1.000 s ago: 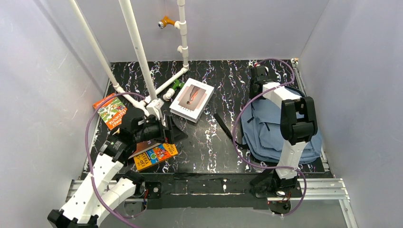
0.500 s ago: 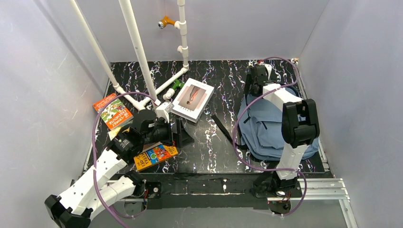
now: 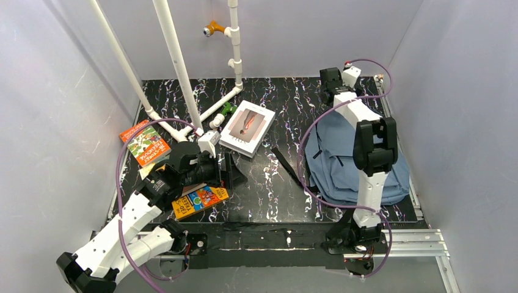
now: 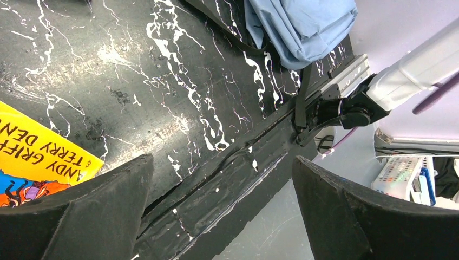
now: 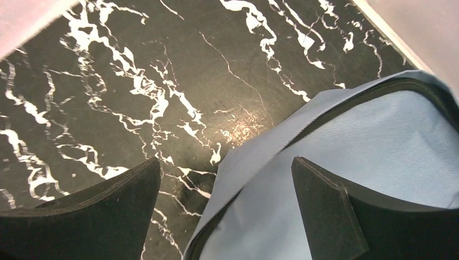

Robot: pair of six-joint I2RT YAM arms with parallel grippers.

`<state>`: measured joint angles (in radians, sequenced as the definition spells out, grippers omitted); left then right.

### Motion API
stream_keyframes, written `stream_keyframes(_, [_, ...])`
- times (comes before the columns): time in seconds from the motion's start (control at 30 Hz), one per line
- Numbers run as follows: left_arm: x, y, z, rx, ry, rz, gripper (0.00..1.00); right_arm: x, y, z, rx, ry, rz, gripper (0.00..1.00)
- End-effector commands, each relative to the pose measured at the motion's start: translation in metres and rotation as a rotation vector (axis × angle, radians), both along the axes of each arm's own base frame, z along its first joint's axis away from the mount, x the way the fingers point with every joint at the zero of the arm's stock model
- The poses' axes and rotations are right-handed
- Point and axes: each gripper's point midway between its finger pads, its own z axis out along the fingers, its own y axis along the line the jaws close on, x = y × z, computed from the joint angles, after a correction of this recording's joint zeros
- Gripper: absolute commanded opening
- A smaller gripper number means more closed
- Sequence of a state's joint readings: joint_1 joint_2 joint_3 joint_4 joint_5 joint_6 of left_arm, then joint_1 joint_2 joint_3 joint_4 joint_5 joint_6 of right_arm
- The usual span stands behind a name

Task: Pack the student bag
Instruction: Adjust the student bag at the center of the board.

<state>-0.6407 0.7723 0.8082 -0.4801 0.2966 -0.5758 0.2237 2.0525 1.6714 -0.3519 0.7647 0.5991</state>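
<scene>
Right gripper (image 5: 224, 162) shifted back from student bag (image 3: 335, 160) toward far wall, jaws now spread wide, empty, over bag's top edge; left gripper (image 4: 222, 160) likewise spread wide, empty, above black marbled table (image 3: 262, 195) beside orange book (image 3: 198, 200); bag lying flat at table's right side.

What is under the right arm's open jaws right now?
The student bag's top edge and bare marbled table. The bag's fabric covers its inside, so contents cannot be seen.

Dusty-blue student bag (image 3: 342, 165), black straps and zipper trim, lying flat on the table's right side
</scene>
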Motion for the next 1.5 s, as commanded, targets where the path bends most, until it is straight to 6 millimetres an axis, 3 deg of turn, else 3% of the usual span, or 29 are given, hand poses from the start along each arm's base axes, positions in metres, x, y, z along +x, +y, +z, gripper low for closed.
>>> stream_keyframes(0.0, [0.000, 0.002, 0.015, 0.000, -0.044, -0.007, 0.99, 0.006, -0.008, -0.024, -0.055, 0.078, -0.025, 0.98])
stream_keyframes(0.13, [-0.002, 0.005, 0.012, 0.017, -0.039, -0.007, 0.99, -0.002, -0.002, -0.052, -0.049, 0.189, 0.044, 0.84])
stream_keyframes(0.2, [-0.003, 0.005, 0.009, 0.022, -0.032, -0.006, 0.99, -0.006, 0.004, -0.057, -0.045, 0.202, 0.118, 0.70])
stream_keyframes(0.23, [-0.003, 0.005, 0.009, 0.021, -0.030, -0.007, 0.99, -0.005, 0.009, -0.055, -0.044, 0.196, 0.181, 0.61])
stream_keyframes(0.3, [-0.003, 0.004, 0.008, 0.021, -0.023, -0.009, 0.99, 0.004, 0.022, -0.039, -0.065, 0.136, 0.315, 0.30])
stream_keyframes(0.37, [-0.004, 0.003, 0.008, 0.018, -0.013, -0.012, 0.99, 0.014, 0.038, -0.018, -0.132, 0.086, 0.494, 0.12])
stream_keyframes(0.43, [-0.003, 0.002, 0.008, 0.012, -0.002, -0.007, 0.99, 0.023, 0.069, -0.006, -0.170, 0.085, 0.733, 0.01])
stream_keyframes(0.53, [0.000, -0.003, 0.008, -0.011, 0.021, 0.011, 0.99, 0.026, 0.113, 0.009, -0.252, 0.149, 0.986, 0.01])
stream_keyframes(0.63, [0.001, -0.011, 0.011, -0.051, 0.045, 0.015, 0.99, 0.007, 0.155, 0.033, -0.479, 0.206, 1.141, 0.01])
stream_keyframes(0.73, [0.000, -0.014, 0.010, -0.071, 0.057, 0.028, 0.99, -0.037, 0.189, 0.039, -0.639, 0.272, 1.248, 0.01])
stream_keyframes(0.83, [0.000, -0.013, 0.005, -0.069, 0.063, 0.053, 0.99, -0.087, 0.212, 0.037, -0.617, 0.272, 1.283, 0.01])
stream_keyframes(0.9, [0.001, -0.014, 0.000, -0.070, 0.074, 0.069, 0.99, -0.116, 0.222, 0.031, -0.520, 0.221, 1.275, 0.11])
stream_keyframes(0.97, [0.000, -0.015, -0.005, -0.073, 0.089, 0.078, 0.99, -0.145, 0.229, 0.022, -0.345, 0.173, 1.264, 0.29])
stream_keyframes(1.1, [-0.001, -0.021, -0.009, -0.075, 0.099, 0.069, 0.99, -0.191, 0.213, 0.013, -0.151, 0.150, 1.209, 0.51])
stream_keyframes(1.2, [-0.004, -0.026, -0.012, -0.066, 0.095, 0.051, 0.99, -0.223, 0.185, 0.010, -0.061, 0.211, 1.083, 0.63])
stream_keyframes(1.4, [-0.006, -0.053, -0.017, -0.042, 0.067, -0.022, 0.99, -0.266, 0.147, 0.036, 0.246, 0.113, 0.771, 0.97])
stream_keyframes(1.47, [-0.007, -0.068, -0.019, -0.022, 0.069, -0.054, 0.99, -0.270, 0.129, 0.043, 0.265, 0.049, 0.684, 0.98])
